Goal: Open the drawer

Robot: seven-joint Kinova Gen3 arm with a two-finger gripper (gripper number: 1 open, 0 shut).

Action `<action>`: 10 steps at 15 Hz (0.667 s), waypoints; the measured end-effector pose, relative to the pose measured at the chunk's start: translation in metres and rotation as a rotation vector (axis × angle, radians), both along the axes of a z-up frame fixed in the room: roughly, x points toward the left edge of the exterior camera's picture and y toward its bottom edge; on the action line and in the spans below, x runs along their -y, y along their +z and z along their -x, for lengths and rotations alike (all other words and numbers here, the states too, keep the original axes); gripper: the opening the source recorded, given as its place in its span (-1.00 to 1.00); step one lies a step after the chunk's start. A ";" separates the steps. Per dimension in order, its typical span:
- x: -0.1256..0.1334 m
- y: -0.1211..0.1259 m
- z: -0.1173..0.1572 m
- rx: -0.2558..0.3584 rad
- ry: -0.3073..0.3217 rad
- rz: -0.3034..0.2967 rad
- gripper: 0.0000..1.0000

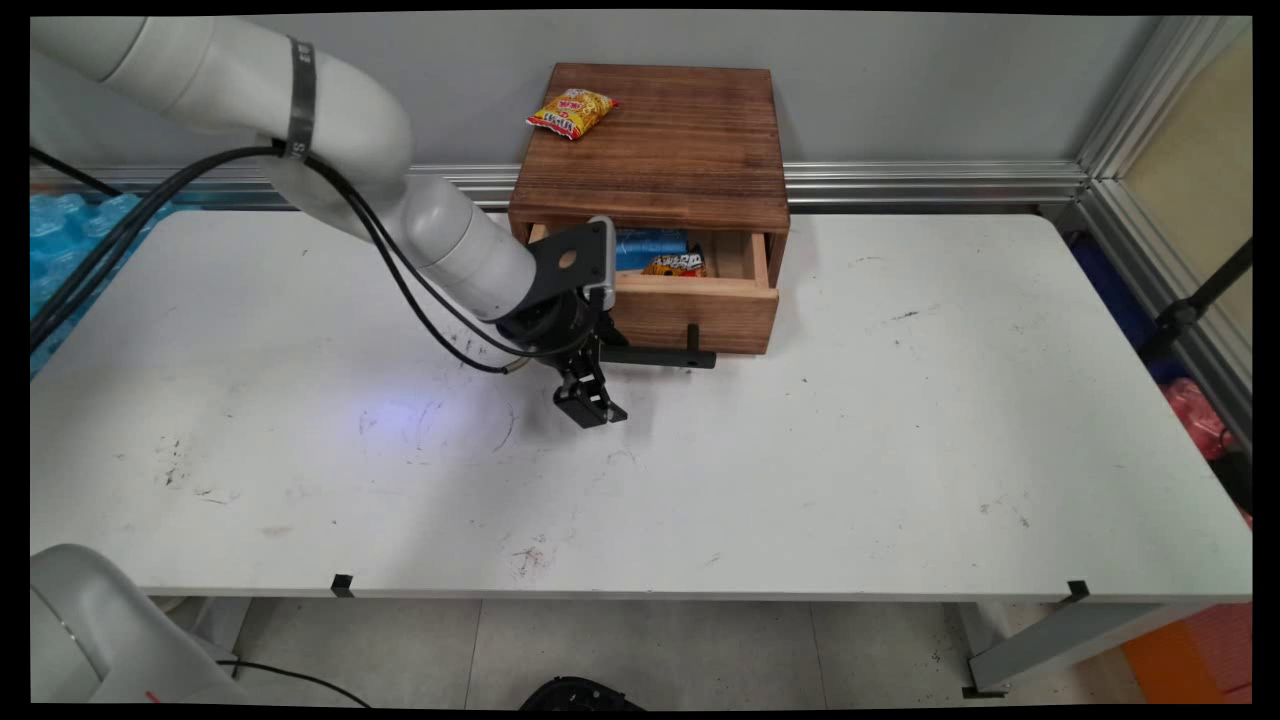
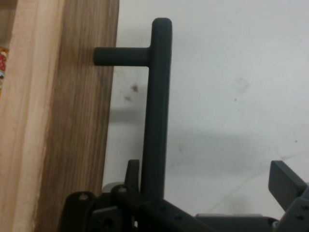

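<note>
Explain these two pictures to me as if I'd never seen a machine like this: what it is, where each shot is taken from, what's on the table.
The white jointed machine is a robot arm; the black part at its tip is its gripper, two fingers that pinch things. The wide picture comes from a fixed camera looking down across the white table. The close-up comes from a camera on the arm's hand, looking along the fingers.

On the table stands a wooden box with its drawer pulled open. A yellow snack bag lies on top of the box; a blue packet and another snack packet lie in the drawer.

The gripper is open, holding nothing, at the drawer's black handle, which passes between its fingers.
</note>
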State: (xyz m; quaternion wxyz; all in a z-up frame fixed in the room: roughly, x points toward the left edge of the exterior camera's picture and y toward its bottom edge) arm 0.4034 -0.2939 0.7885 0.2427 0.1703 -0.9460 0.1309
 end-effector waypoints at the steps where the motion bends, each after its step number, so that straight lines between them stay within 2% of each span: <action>1: -0.002 0.000 0.000 -0.001 -0.002 -0.002 1.00; 10: -0.022 0.003 0.005 -0.007 -0.022 -0.026 1.00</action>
